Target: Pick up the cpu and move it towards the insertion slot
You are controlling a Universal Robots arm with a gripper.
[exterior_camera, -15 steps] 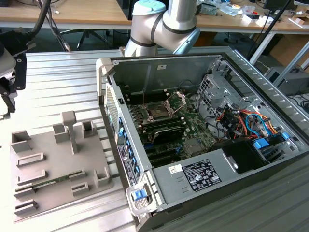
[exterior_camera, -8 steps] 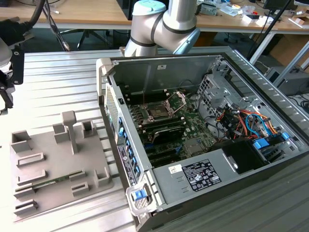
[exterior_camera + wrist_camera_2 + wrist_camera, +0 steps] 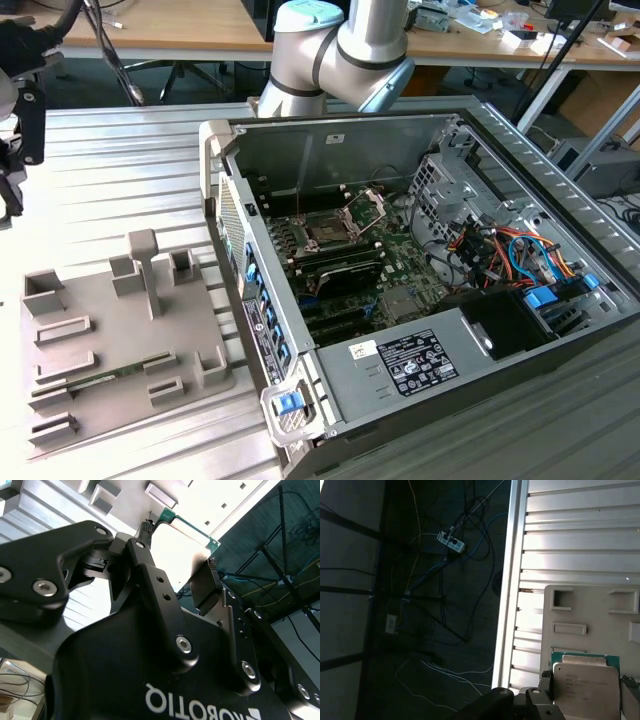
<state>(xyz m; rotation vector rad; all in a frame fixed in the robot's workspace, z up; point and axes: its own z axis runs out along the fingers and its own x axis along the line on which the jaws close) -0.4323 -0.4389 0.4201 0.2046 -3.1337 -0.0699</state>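
Above the tray, closed fingers are gripping the cpu by two opposite edges. Light, stiff and likely fragile underneath, it is suiting that edge hold. At the tray's three o'clock in the exterior view, the slot is sitting open.

The exterior view stands off the table, high and at a slant. It looks down into the open case, with the tray at the exterior view's left and the arm at the far side — a middling distance that takes in most of the case. The second wrist view sits tight against the gripper, looking along its black links to the cpu, with tray, table and floor beyond. The first wrist view looks onto the cpu's top, then tray, table edge and floor. Both wrist views share cpu, tray, table edge and floor — all three share tray and table.
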